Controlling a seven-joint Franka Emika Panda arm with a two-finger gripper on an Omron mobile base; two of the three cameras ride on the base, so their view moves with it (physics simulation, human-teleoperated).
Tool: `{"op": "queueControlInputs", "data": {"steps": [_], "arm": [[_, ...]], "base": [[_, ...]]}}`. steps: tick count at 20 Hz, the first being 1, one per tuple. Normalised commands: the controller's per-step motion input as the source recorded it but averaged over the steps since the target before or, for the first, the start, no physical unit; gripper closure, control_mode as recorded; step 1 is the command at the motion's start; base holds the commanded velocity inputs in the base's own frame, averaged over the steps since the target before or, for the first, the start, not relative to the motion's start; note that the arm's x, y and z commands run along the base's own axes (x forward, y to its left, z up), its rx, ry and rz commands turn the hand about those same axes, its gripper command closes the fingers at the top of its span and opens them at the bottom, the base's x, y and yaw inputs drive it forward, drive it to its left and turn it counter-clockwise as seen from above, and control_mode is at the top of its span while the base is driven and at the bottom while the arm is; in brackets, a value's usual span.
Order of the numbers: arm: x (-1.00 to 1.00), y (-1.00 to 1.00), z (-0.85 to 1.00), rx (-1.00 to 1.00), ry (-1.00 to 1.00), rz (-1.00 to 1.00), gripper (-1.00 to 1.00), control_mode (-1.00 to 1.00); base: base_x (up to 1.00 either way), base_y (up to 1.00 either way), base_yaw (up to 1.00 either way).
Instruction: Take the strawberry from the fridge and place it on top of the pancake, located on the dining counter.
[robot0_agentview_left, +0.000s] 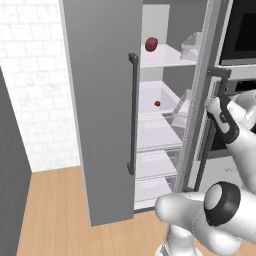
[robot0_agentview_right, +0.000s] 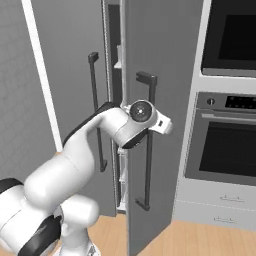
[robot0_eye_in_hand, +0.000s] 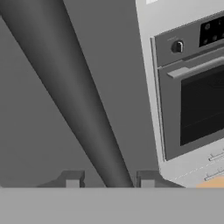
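The fridge (robot0_agentview_left: 105, 110) stands ajar; the strawberry (robot0_agentview_left: 157, 103) lies on its middle shelf, a darker fruit (robot0_agentview_left: 151, 44) above. The end effector (robot0_eye_in_hand: 110, 180) straddles the door handle (robot0_eye_in_hand: 74, 96), fingers apart. An oven (robot0_agentview_right: 227, 137) stands beside.

A: What is the arm (robot0_agentview_right: 75, 165) like?
B: Glossy white, fat rounded links, dark grey bands at the joints.
A: And by the fridge (robot0_agentview_left: 107, 110)?
B: A round grey-and-white wrist cap (robot0_agentview_right: 141, 111) beside its handle; two small dark fingertips (robot0_eye_in_hand: 72, 179).
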Motion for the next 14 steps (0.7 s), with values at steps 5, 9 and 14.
{"op": "queueControlInputs", "data": {"steps": [5, 9, 14], "arm": [[-0.50, -0.68, 0.03, 0.05, 0.03, 0.00, -1.00, -1.00], [-0.79, -0.50, 0.16, 0.03, 0.00, 0.16, -1.00, -1.00], [-1.00, -0.38, 0.13, 0.01, 0.00, 0.23, -1.00, -1.00]], "base": [[0.00, 0.00, 0.00], [0.00, 0.00, 0.00], [0.00, 0.00, 0.00]]}}
